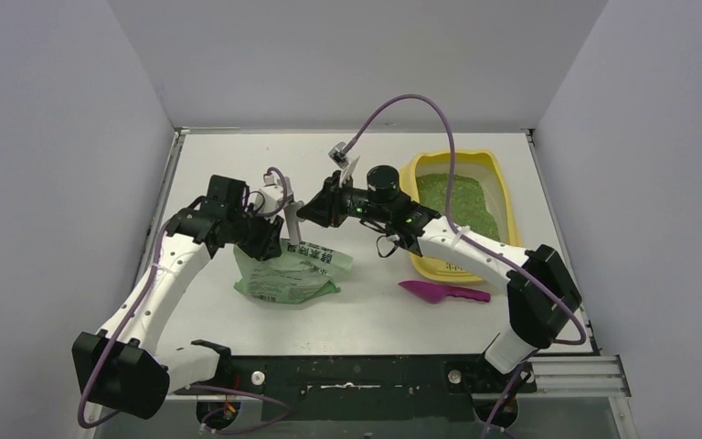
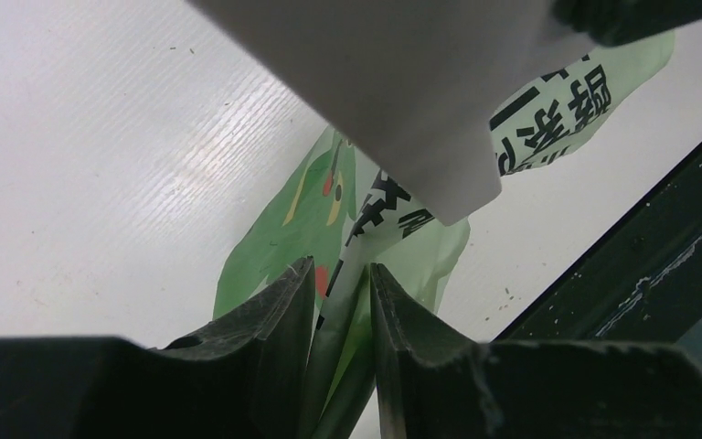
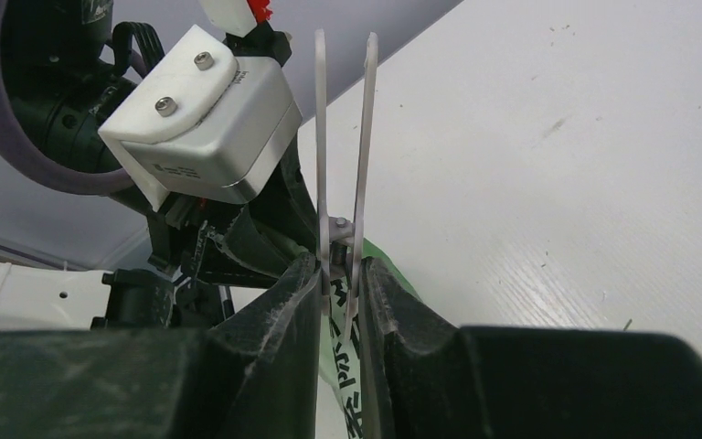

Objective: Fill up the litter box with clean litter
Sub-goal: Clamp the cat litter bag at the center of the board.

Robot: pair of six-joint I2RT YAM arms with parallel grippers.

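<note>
Green bag: bold black Chinese-style characters along a pale band; tilted, creased and partly hidden; none surely readable from either view.

Yellow litter box, bright grn litter. Lt grn bag w/ blk print. Magenta scoop, white two-blade tool, white table.

Plain pale-grey walls enclose a white table on three sides.
</note>
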